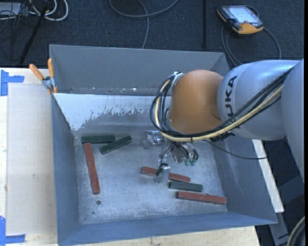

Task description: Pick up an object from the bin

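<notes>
The gripper (pixel 162 174) is low in the grey metal bin (pixel 64 152), right at the long red-brown bar (pixel 149 171) that lies about the middle of the bin floor. Its tip is at the middle of that bar, touching it or just above it, hard to call from here. Spread or closed? Cannot tell; the tip is a dark cluster under the wrist.

Up and to the right of the middle bar bulges the arm's orange cover (pixel 195 104), with black and pale cables (pixel 159 114) looping round it and the big grey arm (pixel 267 101) running off to the right.

Now the neighbours, all taken from that middle bar. Just right of the gripper lies the other half of that same bar (pixel 179 178). Further right and a little lower is the near dark green bar (pixel 185 187), and beyond that, down-right again, the lower long red-brown bar (pixel 201 198). Those two lie flat and close together.

Well away to the left, the left long red-brown bar (pixel 91 168) runs nearly straight up and down the floor. Up-left are two more: the level dark green bar (pixel 98 138) by that long bar's top end, and the tilted dark green bar (pixel 115 145) just beside it, nearer the middle bar.
</notes>
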